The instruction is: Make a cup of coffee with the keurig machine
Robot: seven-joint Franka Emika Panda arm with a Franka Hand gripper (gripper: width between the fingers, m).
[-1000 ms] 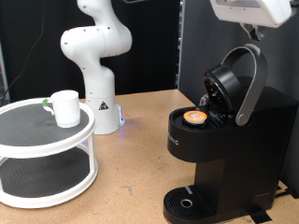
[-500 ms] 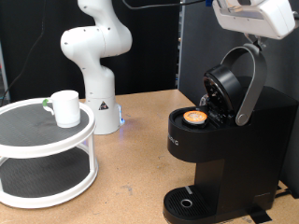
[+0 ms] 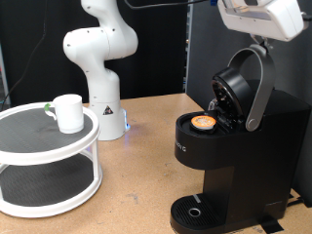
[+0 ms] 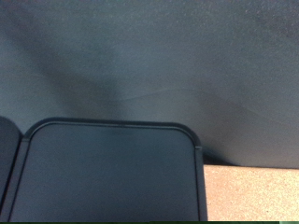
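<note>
Shut hand (image 3: 261, 41) touching keurig machine (image 3: 229, 136) raised handle top.

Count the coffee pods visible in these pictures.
1. The coffee pod, orange-topped, sits in the open holder of the keurig machine, under its raised lid. The cup's inside and the stand's lower shelf are only partly visible.

Glossy white arm (image 3: 97, 49) of rounded, bulbous segments, tapering base column (small blue light low down), boxy white-grey tool (image 3: 261, 18).
</note>
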